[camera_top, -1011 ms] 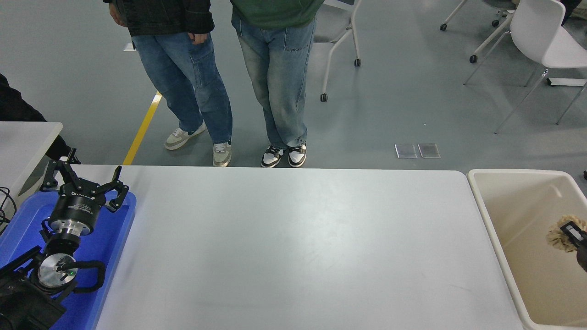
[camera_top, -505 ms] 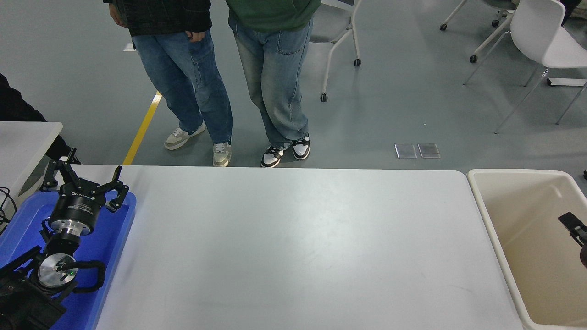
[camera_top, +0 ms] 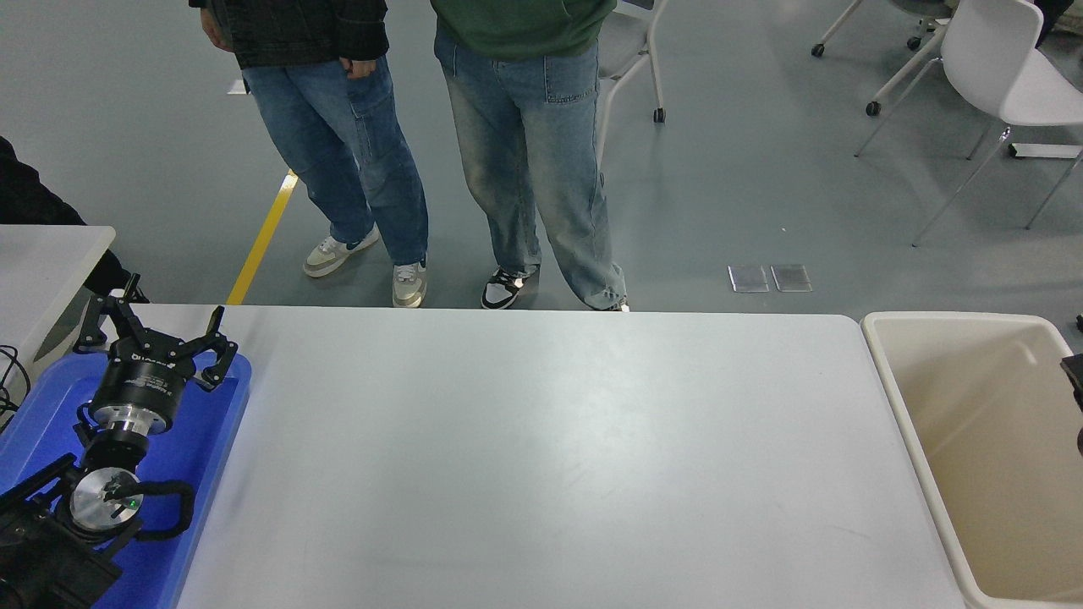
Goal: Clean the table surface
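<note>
You have a grey floor [camera_top: 761, 186] across the upper frame, crossed at upper left by a yellow line [camera_top: 262, 241]; white chairs [camera_top: 1007, 76] at upper right (some on castors); two floor plates [camera_top: 770, 278] right of centre.

We see the table surface [camera_top: 541, 457] filling most of the view. At its left end lies a blue tray [camera_top: 207, 440], and over the tray hangs our left gripper [camera_top: 152, 326], fingers spread. Just off the table's right end stands a beige bin [camera_top: 973, 406]; a sliver of our right gripper [camera_top: 1074, 370] shows above it. Beyond the table's far edge stand two people [camera_top: 440, 144] in jeans.
</note>
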Controlling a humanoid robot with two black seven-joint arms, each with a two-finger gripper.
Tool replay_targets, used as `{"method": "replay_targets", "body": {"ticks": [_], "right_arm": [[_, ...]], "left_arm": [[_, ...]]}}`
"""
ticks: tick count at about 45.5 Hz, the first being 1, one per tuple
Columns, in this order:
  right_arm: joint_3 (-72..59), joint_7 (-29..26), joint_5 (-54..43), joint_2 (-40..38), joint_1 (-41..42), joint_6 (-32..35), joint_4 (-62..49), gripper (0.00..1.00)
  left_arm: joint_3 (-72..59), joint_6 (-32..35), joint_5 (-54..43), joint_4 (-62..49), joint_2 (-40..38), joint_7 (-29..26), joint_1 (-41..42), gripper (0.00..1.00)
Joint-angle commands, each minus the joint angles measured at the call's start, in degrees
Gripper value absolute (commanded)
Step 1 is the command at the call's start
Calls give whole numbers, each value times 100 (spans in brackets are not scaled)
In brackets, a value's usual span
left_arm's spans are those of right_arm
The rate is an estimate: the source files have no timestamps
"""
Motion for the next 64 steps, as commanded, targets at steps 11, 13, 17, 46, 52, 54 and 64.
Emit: {"method": "replay_targets", "body": {"ticks": [11, 13, 17, 46, 52, 54, 64], "right_arm": [[2314, 18, 85, -435, -266, 12, 2233, 100], [2815, -26, 85, -417, -406, 12, 2479, 100], [3651, -35, 85, -277, -766, 56, 2919, 100], [5568, 316, 85, 1779, -1453, 838, 3940, 100], [5568, 527, 76, 1982, -1453, 856, 3922, 100], [5559, 615, 76, 1991, -1470, 856, 3913, 100], [5261, 949, -65, 1938, -1532, 1005, 3834, 100]], "left_arm": [[0, 0, 0, -1, -7, 1, 0, 100], [0, 0, 0, -1, 2, 1, 0, 100], [0, 0, 0, -1, 2, 1, 0, 100], [0, 0, 0, -1, 2, 1, 0, 100], [0, 0, 0, -1, -7, 1, 0, 100], [0, 0, 0, -1, 2, 1, 0, 100], [0, 0, 0, -1, -7, 1, 0, 100]]}}
